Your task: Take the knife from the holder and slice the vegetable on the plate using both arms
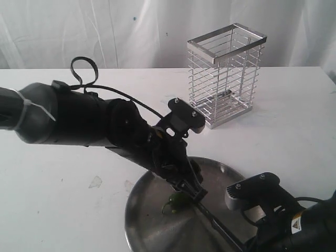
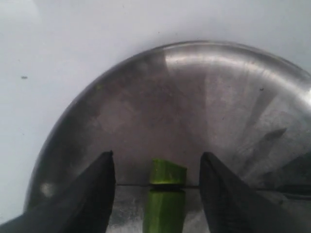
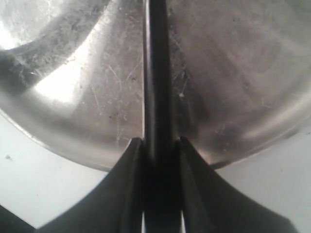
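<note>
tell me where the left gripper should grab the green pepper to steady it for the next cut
Grip the pepper on its long body behind the thin blade line crossing it, not the short end piece beyond. The left gripper already straddles it with open fingers either side, so closing across its narrow width from above looks best.

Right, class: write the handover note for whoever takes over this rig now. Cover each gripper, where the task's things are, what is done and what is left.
Left gripper: jaws open either side of the small dark-green pepper, not touching it.
Right gripper: shut on the slim black-handled knife, whose edge lies across the pepper.
Pepper is on the large round steel plate; the chrome wire holder stands behind.
Done: knife out.
Left: finish slicing.
</note>
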